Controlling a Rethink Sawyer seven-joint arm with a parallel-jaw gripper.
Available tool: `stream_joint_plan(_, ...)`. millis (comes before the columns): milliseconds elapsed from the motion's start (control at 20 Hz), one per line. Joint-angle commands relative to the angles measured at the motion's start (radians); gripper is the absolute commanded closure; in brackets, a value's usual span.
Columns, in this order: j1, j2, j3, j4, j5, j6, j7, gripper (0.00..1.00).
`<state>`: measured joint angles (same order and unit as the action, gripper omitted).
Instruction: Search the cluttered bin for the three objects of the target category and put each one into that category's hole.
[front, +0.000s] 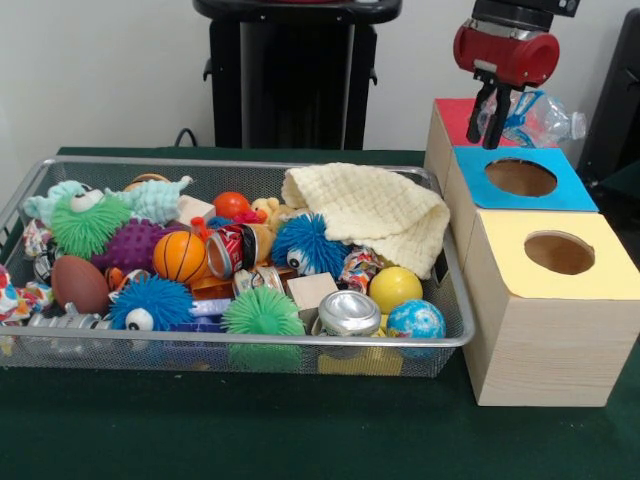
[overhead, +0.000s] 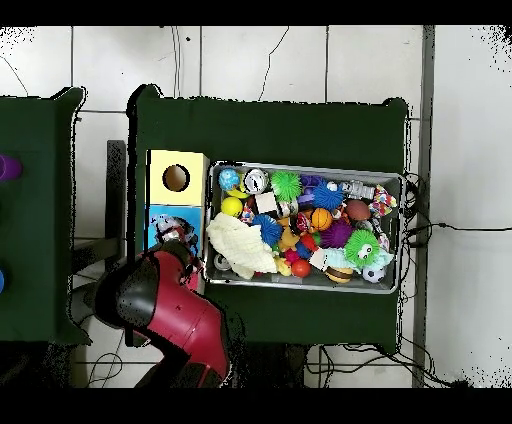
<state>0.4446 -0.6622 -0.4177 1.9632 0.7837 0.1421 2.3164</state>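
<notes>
My gripper (front: 492, 128) hangs at the top right, above the blue-topped box. It is shut on a wrinkly clear plastic bottle (front: 535, 118) that shows blue and white and sticks out to the right of the fingers. In the overhead view the arm (overhead: 160, 300) covers the red-topped box, and the bottle (overhead: 172, 232) shows at its tip. The silver wire mesh bin (front: 240, 341) is full of toys and also shows in the overhead view (overhead: 305, 167).
A blue-topped box (front: 560, 195) and a yellow-topped box (front: 500, 245), each with a round hole, stand right of the bin. In the bin are a cream cloth (front: 370, 215), a red drink can (front: 232, 250), a silver can (front: 350, 312), spiky balls (front: 262, 312) and a toy basketball (front: 180, 256).
</notes>
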Motion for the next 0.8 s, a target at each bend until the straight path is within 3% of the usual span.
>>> stream_joint_plan(50, -0.026, 0.045, 0.075, -0.046, 0.063, 0.055, 0.273, 1.00)
stream_joint_plan(450, -0.066, 0.058, 0.147, -0.020, 0.071, -0.050, 0.253, 1.00)
stream_joint_plan(800, -0.070, 0.074, 0.153, -0.026, 0.070, -0.074, 0.252, 1.00)
